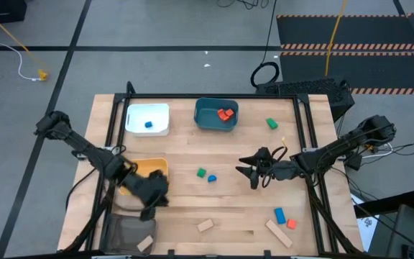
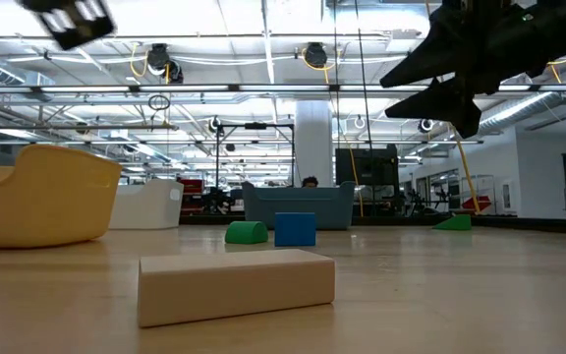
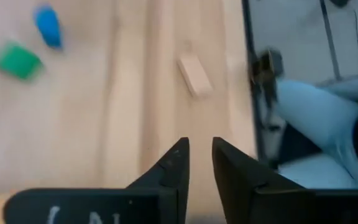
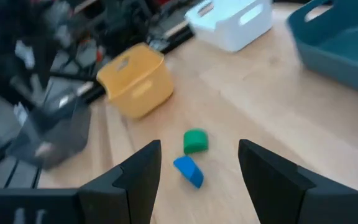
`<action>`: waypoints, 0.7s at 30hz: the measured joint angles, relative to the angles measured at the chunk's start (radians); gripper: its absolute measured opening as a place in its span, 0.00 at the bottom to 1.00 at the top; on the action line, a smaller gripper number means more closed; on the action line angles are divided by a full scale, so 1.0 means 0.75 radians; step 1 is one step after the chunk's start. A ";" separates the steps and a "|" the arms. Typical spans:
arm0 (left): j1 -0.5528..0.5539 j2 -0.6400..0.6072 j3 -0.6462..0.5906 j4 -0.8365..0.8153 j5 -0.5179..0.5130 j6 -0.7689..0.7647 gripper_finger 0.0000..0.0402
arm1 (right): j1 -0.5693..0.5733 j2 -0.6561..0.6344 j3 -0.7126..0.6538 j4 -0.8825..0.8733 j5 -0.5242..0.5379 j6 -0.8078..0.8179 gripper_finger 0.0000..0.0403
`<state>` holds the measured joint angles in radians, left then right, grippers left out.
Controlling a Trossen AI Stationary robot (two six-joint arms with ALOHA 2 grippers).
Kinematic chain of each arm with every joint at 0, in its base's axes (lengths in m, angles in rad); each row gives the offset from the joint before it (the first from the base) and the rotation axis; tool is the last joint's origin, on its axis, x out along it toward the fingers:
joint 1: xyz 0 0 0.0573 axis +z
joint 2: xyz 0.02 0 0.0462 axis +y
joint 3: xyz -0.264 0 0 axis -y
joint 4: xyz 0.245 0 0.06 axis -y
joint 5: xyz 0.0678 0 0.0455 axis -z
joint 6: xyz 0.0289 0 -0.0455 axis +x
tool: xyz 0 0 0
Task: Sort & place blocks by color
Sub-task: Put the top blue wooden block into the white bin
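A: How will the blocks handle?

B: I'd judge them light, stiff painted wood, a little slick on the flat faces. The blue block (image 4: 188,170) and the green block (image 4: 196,140) lie just ahead of the right gripper (image 4: 199,167), between the lines of its two fingers, which stand spread apart and hold nothing. Pinch the blue one across its flat sides, not its sloped end; the green one's rounded top would likely slip, so take its flat faces.

A: And the left gripper (image 3: 199,149)?

B: Its fingers are nearly clenched, with nothing between them. A tan block (image 3: 194,76) lies on the desk well ahead of the tips, slightly to one side. It's long, so grip it across the narrow width near the middle.

A: The surface?

B: A pale wooden desk (image 1: 243,212), smooth and level; blocks may skid if nudged. The yellow bin (image 4: 135,84), white bin (image 4: 232,23) and teal bin (image 4: 340,46) sit beyond the right fingers.

A: The room?

B: A big open workshop with ceiling lights, seen from the low view.
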<state>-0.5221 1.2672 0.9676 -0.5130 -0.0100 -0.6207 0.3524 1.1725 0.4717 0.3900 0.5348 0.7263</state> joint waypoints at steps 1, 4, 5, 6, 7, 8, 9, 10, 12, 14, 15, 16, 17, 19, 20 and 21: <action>0.041 0.000 0.000 0.021 -0.001 0.043 0.20 | -0.014 0.000 0.000 -0.012 -0.044 -0.014 0.51; 0.153 0.000 0.000 0.055 -0.002 0.156 0.26 | -0.059 0.001 0.000 -0.046 -0.169 0.004 0.51; 0.182 0.000 0.000 0.063 -0.004 0.188 0.28 | -0.068 0.001 0.000 -0.046 -0.198 0.021 0.51; 0.207 0.000 0.000 0.063 -0.004 0.222 0.31 | -0.076 0.007 0.000 -0.040 -0.218 0.032 0.51; 0.228 0.000 0.000 0.062 -0.003 0.263 0.33 | -0.081 0.016 0.000 -0.029 -0.230 0.034 0.51; 0.246 0.000 0.000 0.061 -0.003 0.304 0.36 | -0.084 0.024 0.000 -0.022 -0.231 0.034 0.51; 0.260 0.000 0.000 0.062 -0.003 0.346 0.38 | -0.085 0.028 0.000 -0.019 -0.230 0.033 0.51; 0.272 0.000 0.000 0.062 -0.002 0.388 0.40 | -0.086 0.034 0.000 -0.008 -0.230 0.033 0.51; 0.294 0.000 0.000 0.062 -0.002 0.447 0.44 | -0.088 0.062 0.011 0.010 -0.220 0.046 0.51; 0.308 0.000 0.000 0.060 -0.001 0.467 0.46 | -0.085 0.100 0.017 0.026 -0.190 0.063 0.51; 0.312 0.000 0.000 0.057 -0.002 0.468 0.47 | -0.085 0.129 0.023 0.051 -0.189 0.065 0.51; 0.315 0.000 0.000 0.051 -0.002 0.475 0.48 | -0.085 0.167 0.038 0.086 -0.190 0.067 0.51; 0.316 0.001 0.000 0.045 -0.001 0.485 0.49 | -0.083 0.204 0.053 0.123 -0.192 0.068 0.51; 0.315 0.001 0.000 0.045 -0.001 0.518 0.49 | -0.075 0.282 0.085 0.142 -0.195 0.055 0.51; 0.315 0.001 0.000 0.052 0.000 0.536 0.49 | -0.075 0.325 0.112 0.137 -0.209 0.035 0.51; 0.315 0.001 0.000 0.061 0.000 0.556 0.49 | -0.075 0.364 0.134 0.130 -0.242 0.014 0.51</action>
<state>-0.2855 1.2678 0.9676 -0.4669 -0.0102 -0.2039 0.2964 1.4458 0.5726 0.4872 0.3532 0.7370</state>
